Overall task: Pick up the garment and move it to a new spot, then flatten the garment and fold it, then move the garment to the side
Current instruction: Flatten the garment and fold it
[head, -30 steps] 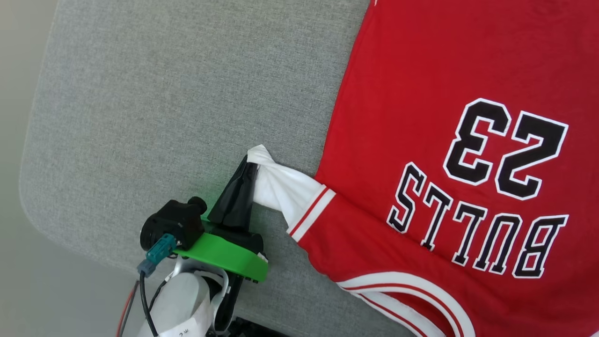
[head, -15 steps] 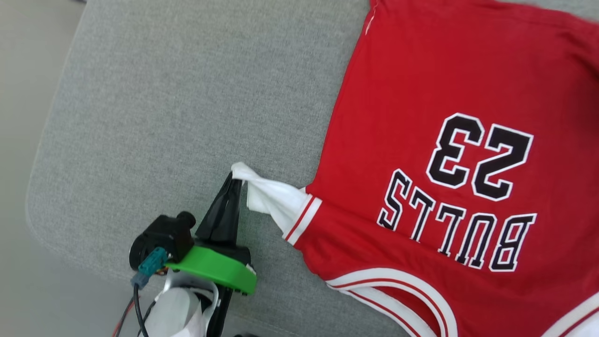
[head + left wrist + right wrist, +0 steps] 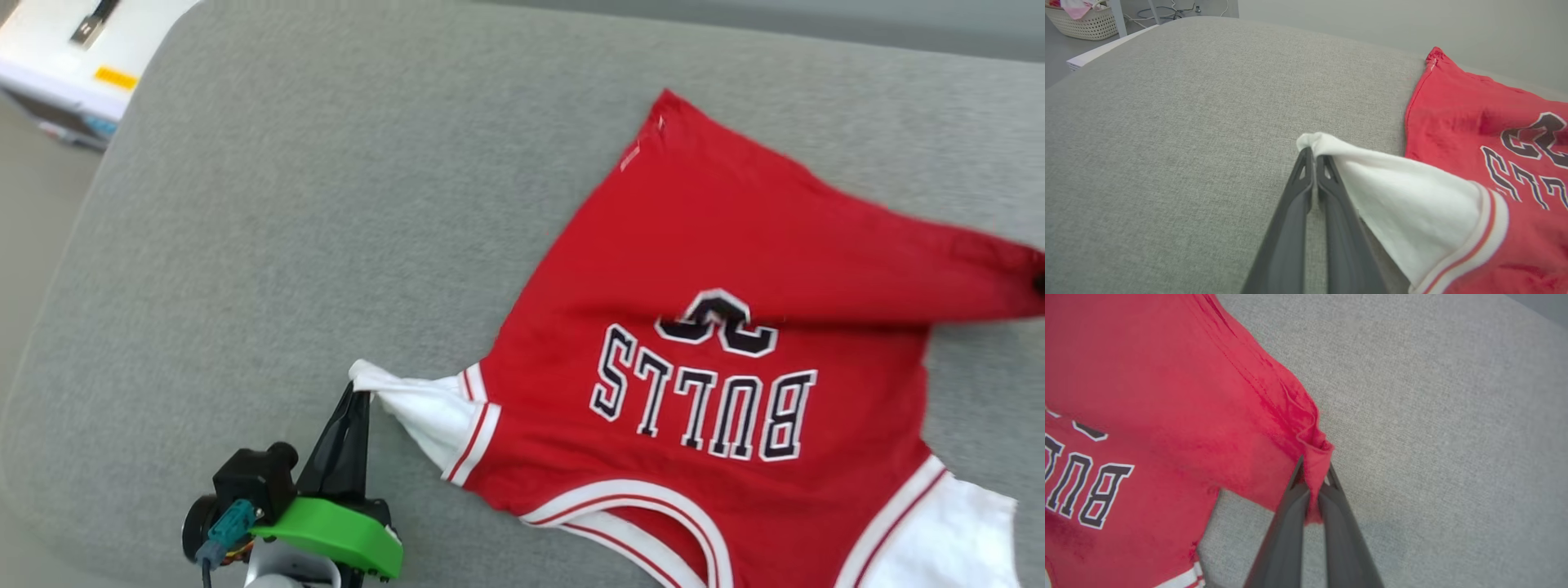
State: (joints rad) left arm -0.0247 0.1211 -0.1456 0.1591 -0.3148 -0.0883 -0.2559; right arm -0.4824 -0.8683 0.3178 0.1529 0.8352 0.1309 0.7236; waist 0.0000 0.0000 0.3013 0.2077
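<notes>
Right hand (image 3: 1314,473) has just clamped the shirt's (image 3: 735,229) hem corner (image 3: 1312,443), drawing it over the number (image 3: 718,324); left hand (image 3: 1312,154) stays clamped on the sleeve (image 3: 1404,196). Repositioning looks underway.

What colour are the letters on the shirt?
The letters are black, edged white; the head view shows them best.

Red BULLS jersey (image 3: 718,237), print upward, stretched, one hem corner raised

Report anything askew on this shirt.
The garment is askew: a lifted red fold hides most of the 23, and the white sleeve is twisted where the left gripper pinches it.
</notes>
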